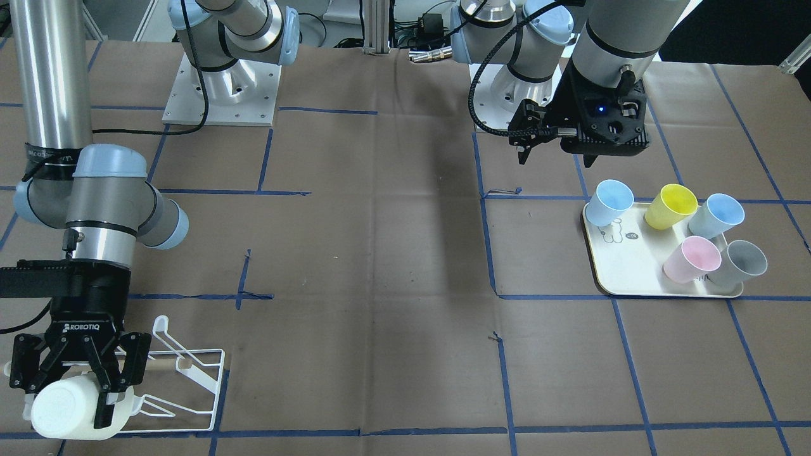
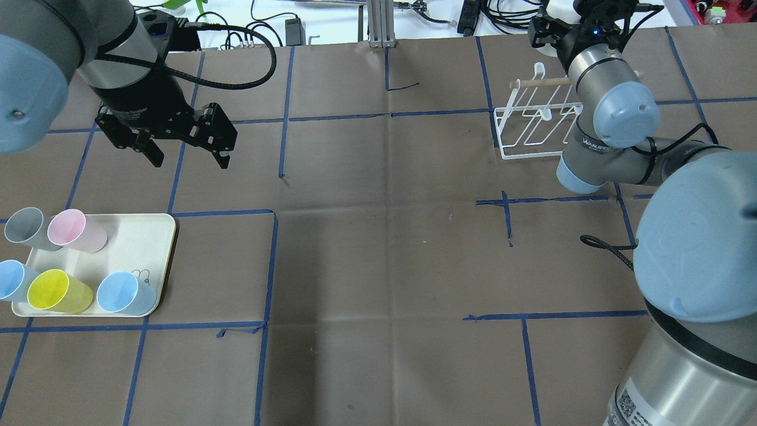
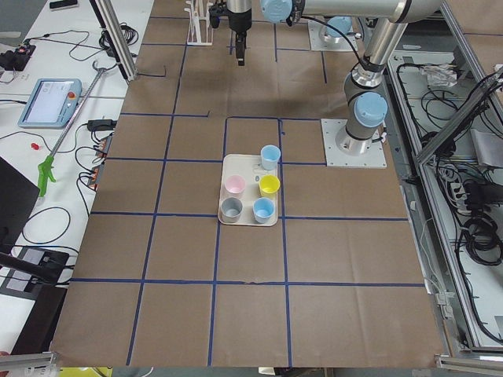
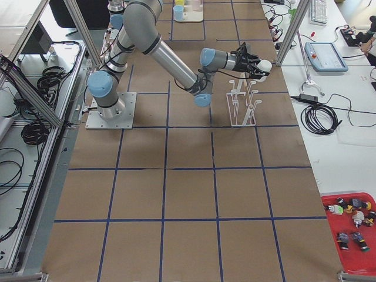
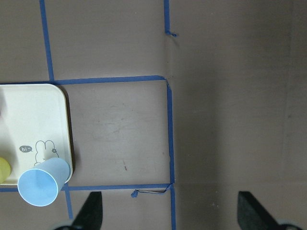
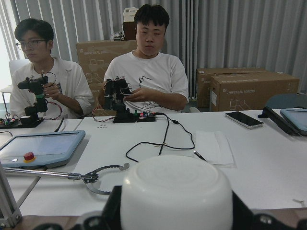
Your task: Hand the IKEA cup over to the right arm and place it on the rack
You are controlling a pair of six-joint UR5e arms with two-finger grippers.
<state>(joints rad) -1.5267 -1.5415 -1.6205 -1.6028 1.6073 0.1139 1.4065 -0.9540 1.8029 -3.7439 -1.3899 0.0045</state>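
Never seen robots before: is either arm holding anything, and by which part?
The right gripper holds a white cup, its fingers clamped across the cup's sides, at the rack. The left gripper is open and empty.

1. The table cover (image 1: 380,253) is brown, crossed by blue tape lines.
2. The tray (image 1: 624,272) is cream, with a small dark drawing, perhaps a rabbit.
3. On it: 2 pale blue cups (image 1: 609,201), 1 yellow cup (image 1: 671,206), 1 pink cup (image 1: 692,259), 1 grey cup (image 1: 738,263).
4. The rack (image 1: 190,364) is white wire with a pale wood bar; the cup (image 1: 66,405) beside it is white.
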